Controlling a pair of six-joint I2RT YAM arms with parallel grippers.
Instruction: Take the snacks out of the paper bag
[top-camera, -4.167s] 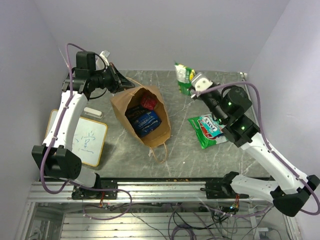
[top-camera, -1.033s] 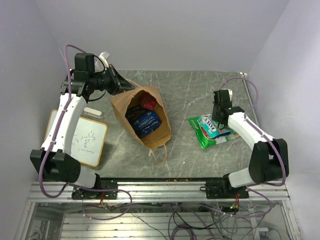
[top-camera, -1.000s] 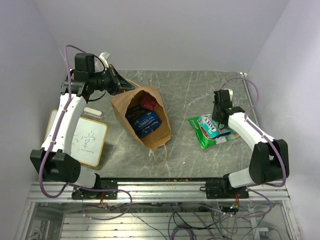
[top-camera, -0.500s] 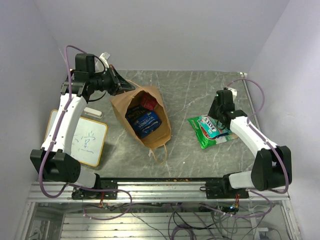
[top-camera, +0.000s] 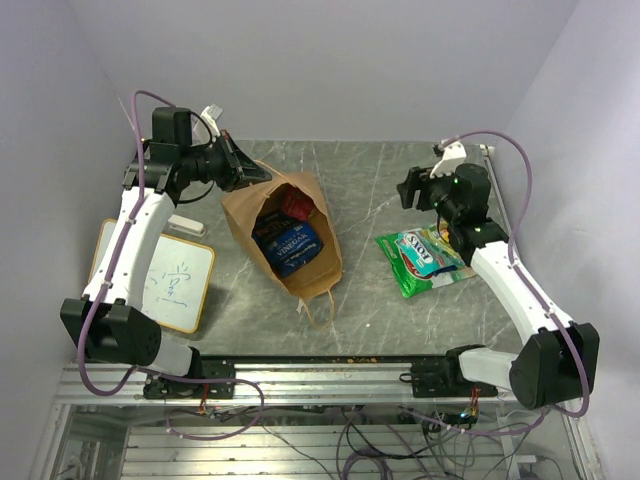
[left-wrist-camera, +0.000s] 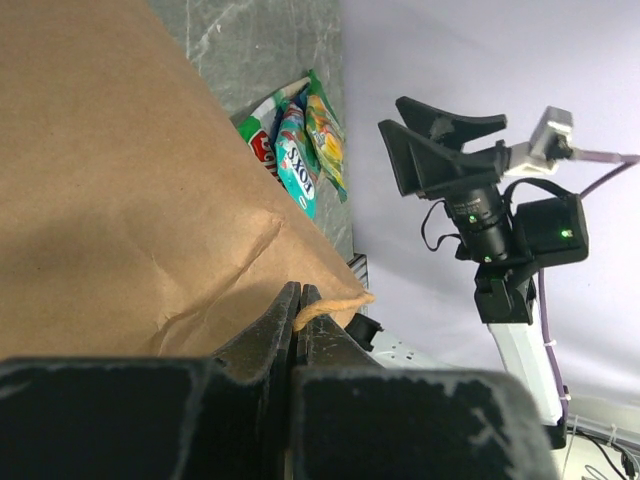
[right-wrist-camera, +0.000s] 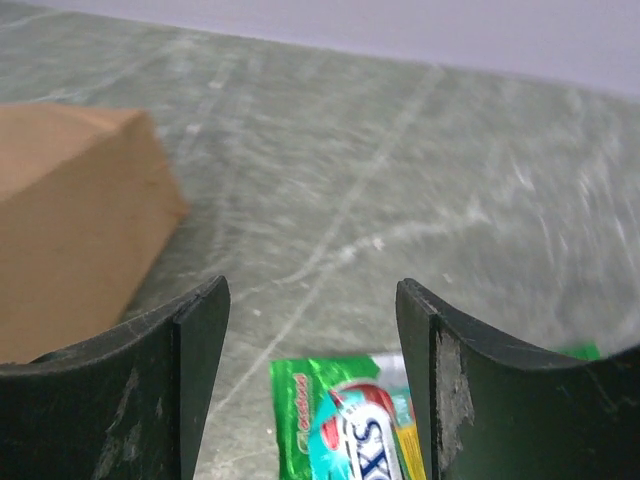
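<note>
Left gripper (left-wrist-camera: 298, 296) pinching paper bag (top-camera: 305, 272) handle, jaws closed on it. Right gripper (right-wrist-camera: 311, 292) hovering spread wide, gripping nothing, over bare table (top-camera: 365, 200) between bag edge and green-white packet (top-camera: 412, 252).

The left arm (top-camera: 128, 240) rises from its base at the near left, runs up along that side and bends at the wrist toward the right. There the left gripper (top-camera: 247, 172) points inward, its jaws pressed flat together on the handle of the bag (top-camera: 305, 270). The right arm (top-camera: 505, 280) leans up and inward from its base at the near right, wrist held high and turned to the left, and the right gripper (top-camera: 409, 187) hangs in the air with its fingers (right-wrist-camera: 190, 330) spread well apart, holding nothing.
</note>
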